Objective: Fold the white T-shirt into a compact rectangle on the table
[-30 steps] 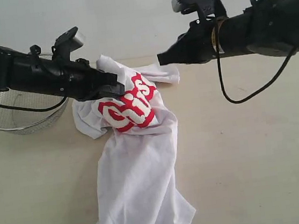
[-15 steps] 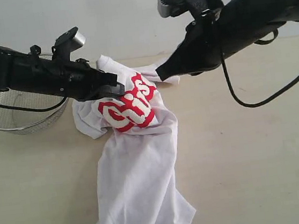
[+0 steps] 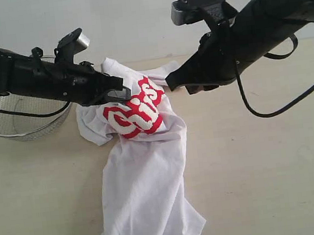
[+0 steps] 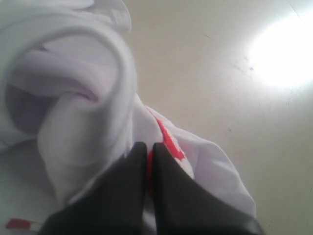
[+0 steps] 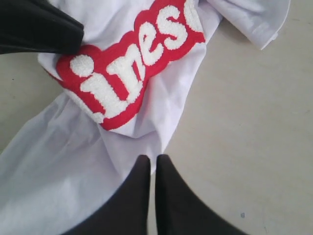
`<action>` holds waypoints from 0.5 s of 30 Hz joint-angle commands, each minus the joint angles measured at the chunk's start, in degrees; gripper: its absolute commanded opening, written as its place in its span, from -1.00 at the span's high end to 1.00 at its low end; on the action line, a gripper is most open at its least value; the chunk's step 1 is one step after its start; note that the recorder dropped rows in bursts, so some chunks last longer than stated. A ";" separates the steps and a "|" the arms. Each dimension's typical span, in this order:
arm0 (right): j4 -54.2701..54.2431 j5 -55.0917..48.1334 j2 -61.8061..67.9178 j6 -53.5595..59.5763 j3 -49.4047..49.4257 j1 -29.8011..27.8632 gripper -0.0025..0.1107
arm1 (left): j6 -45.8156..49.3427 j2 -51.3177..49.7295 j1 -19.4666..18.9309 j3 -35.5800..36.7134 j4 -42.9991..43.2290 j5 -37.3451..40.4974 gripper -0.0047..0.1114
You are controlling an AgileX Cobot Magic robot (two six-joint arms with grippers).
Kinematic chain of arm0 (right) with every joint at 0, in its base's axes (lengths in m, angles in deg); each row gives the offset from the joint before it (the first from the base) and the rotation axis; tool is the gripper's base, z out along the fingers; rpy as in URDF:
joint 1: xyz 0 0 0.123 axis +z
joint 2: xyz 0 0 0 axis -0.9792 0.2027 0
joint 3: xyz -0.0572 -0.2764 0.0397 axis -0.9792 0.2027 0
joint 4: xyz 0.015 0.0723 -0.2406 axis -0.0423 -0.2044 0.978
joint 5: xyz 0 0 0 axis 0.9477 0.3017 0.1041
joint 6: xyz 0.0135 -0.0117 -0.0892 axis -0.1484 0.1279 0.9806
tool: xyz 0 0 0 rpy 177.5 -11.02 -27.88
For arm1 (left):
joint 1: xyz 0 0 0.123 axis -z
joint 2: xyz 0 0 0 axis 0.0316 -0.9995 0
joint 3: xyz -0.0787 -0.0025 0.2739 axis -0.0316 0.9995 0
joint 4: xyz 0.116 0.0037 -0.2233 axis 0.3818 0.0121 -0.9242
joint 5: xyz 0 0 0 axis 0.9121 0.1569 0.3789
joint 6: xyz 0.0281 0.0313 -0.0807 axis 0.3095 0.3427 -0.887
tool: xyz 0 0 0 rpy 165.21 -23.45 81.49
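My right gripper (image 3: 171,82) has swung in from the far side and tipped nose-down over the last second, so its tip now hangs just beside the sleeve end of the white T-shirt (image 3: 146,175). Its fingers are pressed together with nothing between them; the wrist view shows them poised over the shirt's edge, near the red lettered band. My left gripper (image 3: 124,93) has not moved. Its fingers are closed on a bunched fold near the red band (a sliver of red cloth shows between them), holding that part raised while the rest trails down across the table (image 3: 265,167) toward the near edge.

I read this as the right arm coming in for a second hold, so the folding itself has barely begun: the shirt is a twisted rope of cloth, not spread flat. The right fingers would have to part before they can take anything.

A wire-mesh bowl (image 3: 10,120) sits behind the left arm, close beside the cloth. The two tips are near each other, which I judge the main risk.
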 commanded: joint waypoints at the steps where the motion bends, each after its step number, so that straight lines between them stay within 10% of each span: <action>1: -0.15 2.08 -0.67 -0.21 0.30 -0.40 0.96 | 0.31 0.12 0.17 0.14 0.26 0.25 0.84; 15: 0.85 8.13 4.15 2.67 -8.17 -1.75 0.96 | 0.31 0.12 0.17 0.14 -0.05 0.39 0.84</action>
